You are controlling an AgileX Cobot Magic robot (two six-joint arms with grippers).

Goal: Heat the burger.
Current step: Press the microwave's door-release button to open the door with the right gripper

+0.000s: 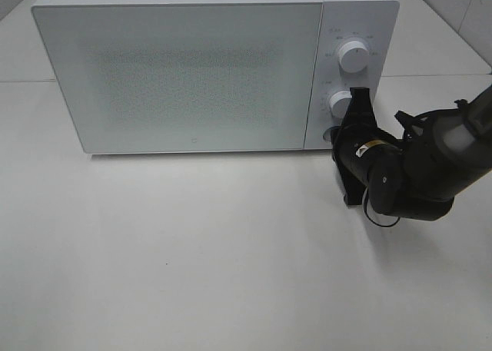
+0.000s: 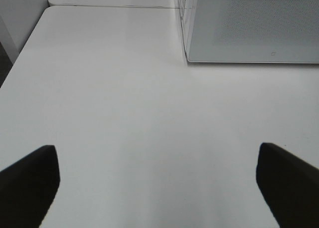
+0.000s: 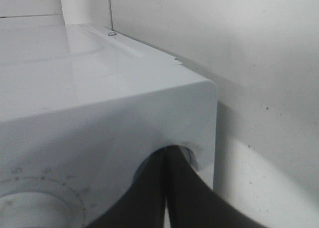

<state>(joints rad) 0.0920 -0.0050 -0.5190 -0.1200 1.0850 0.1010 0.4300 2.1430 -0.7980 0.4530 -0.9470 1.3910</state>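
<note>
The microwave (image 1: 361, 9) has its door (image 1: 181, 74) shut, and the burger shows in no view; it is likely inside, behind the frosted panel. The right pincer (image 1: 358, 99), pressed together, sits at the door button below the 2 knobs — the door-opening step, I judge. Next comes a steady press of that button. The left pincer (image 2: 158, 183) hangs spread over the bare desk (image 2: 124, 88).

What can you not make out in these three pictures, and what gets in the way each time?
- Burger: it shows in no view; the microwave is shut and its door shows nothing inside.
- Lowest control: mostly covered by the right arm in the high view.
- Top dial: its markings are too small in the high view.
- Left fingers: cut off by the edge of the left wrist view.
</note>
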